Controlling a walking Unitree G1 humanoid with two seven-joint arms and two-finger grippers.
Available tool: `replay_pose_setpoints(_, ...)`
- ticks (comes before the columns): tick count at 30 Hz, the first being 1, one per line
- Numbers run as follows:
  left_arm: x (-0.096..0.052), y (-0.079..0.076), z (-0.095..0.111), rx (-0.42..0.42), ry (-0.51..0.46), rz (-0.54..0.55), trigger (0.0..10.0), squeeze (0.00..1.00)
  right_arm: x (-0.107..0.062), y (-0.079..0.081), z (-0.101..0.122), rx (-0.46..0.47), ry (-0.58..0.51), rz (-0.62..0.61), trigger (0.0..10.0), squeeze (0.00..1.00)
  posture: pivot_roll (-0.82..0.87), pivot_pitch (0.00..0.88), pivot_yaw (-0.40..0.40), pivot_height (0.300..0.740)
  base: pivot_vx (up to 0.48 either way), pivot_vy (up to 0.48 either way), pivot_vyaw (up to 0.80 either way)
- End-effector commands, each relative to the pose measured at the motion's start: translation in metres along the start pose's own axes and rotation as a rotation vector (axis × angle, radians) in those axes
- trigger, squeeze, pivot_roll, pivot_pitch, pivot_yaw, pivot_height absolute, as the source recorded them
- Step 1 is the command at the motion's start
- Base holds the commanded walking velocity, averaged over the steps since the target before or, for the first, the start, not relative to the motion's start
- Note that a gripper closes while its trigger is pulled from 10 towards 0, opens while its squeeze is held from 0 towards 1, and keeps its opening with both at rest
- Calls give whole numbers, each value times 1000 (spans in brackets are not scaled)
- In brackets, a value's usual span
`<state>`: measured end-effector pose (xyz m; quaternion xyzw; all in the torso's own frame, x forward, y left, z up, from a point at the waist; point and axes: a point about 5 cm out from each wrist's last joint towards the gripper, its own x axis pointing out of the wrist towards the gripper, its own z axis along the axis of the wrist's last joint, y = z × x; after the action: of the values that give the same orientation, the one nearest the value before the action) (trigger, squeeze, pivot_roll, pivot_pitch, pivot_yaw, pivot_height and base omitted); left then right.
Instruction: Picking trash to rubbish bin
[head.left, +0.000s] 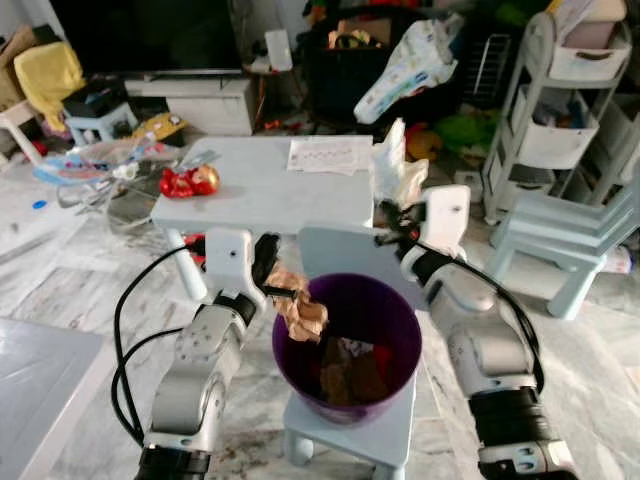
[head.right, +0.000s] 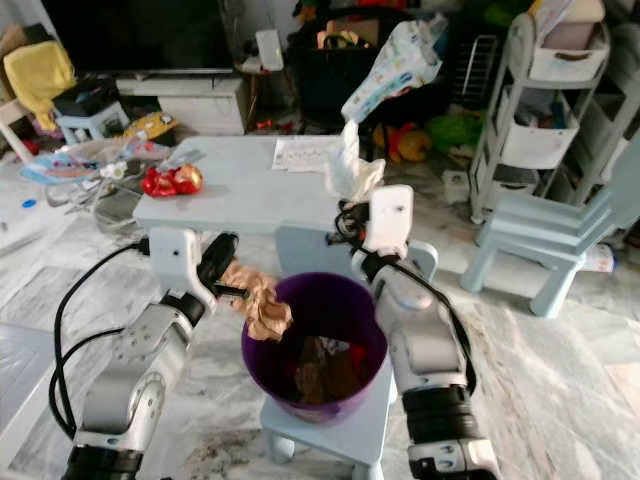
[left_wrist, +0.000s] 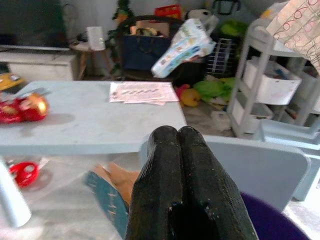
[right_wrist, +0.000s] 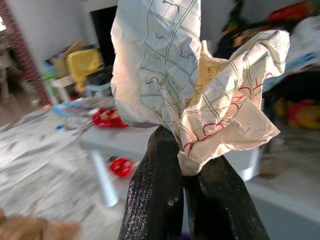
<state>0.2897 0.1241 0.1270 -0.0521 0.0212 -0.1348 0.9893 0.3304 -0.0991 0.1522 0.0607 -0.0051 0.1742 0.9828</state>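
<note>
A crumpled brown wrapper (head.left: 298, 308) is held clamped in the left hand (head.left: 283, 291) over the rim of the purple bin (head.left: 400, 345), while a crumpled white paper (right_wrist: 190, 85) is pinched upright in the right hand (right_wrist: 186, 165) behind the bin, near the bench (head.left: 270, 195).

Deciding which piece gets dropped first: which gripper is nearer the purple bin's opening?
Left. The left gripper holds brown crumpled paper at the purple bin's left rim. The right gripper holds white crumpled paper higher, behind the bin's far rim.
</note>
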Motion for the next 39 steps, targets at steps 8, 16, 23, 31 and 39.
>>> replay_pose_setpoints(8,-21,19,-34,111,95,55,1804,0,-9,4,-42,85,176,25,0,0,-30,47,56,740,0,0,0)
replay_pose_setpoints(16,-44,27,-46,116,144,19,549,0,-21,12,-82,115,378,86,0,0,-7,57,57,740,0,0,0)
replay_pose_setpoints(23,-53,27,-42,107,143,-38,0,0,-34,4,-116,102,596,36,0,0,4,62,62,740,0,0,0)
replay_pose_setpoints(31,-65,29,-45,110,180,-84,0,0,-49,-11,-130,131,669,-73,980,0,13,69,62,740,0,0,0)
replay_pose_setpoints(39,-62,23,-42,117,179,-119,0,0,-45,-9,-133,126,661,-64,10000,1000,14,72,72,740,0,0,0)
